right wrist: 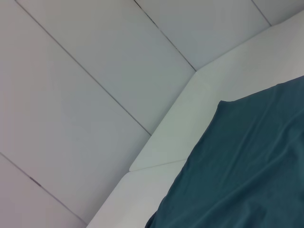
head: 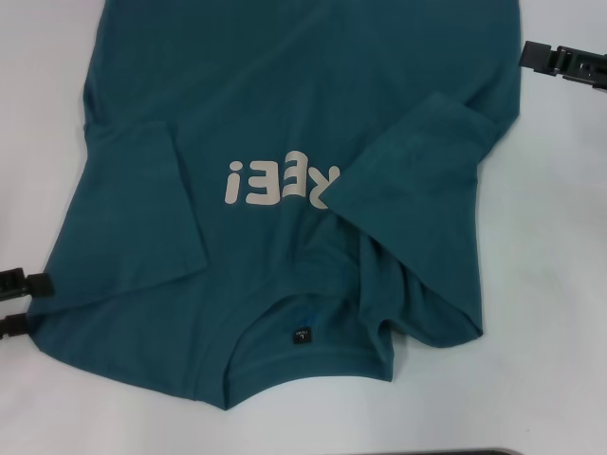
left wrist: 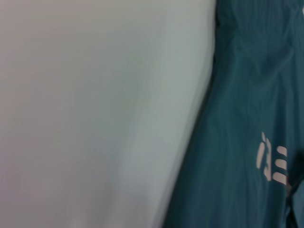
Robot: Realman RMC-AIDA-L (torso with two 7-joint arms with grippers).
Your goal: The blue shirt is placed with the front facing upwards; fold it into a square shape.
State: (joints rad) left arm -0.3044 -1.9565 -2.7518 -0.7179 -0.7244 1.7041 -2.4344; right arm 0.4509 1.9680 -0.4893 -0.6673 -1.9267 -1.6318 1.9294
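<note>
The blue shirt (head: 285, 123) lies front up on the white table (head: 541, 379), collar and black neck label (head: 301, 336) toward me. Both sleeves are folded inward: the left-hand one (head: 142, 204) lies flat, while the right-hand one (head: 417, 180) covers part of the cream letters (head: 275, 180) and is bunched near the collar. My left gripper (head: 27, 305) is open at the shirt's left edge, level with the shoulder, with two black fingers apart. My right gripper (head: 561, 61) hovers off the shirt's far right side. The wrist views show the shirt (left wrist: 237, 142) (right wrist: 247, 166) and bare white surface beside it.
The table's white corner (right wrist: 190, 123) shows in the right wrist view, with grey panelled wall (right wrist: 85, 71) beyond it. Bare white table surface (left wrist: 95, 118) lies beside the shirt on the left. A dark edge (head: 474, 451) runs along the near side of the table.
</note>
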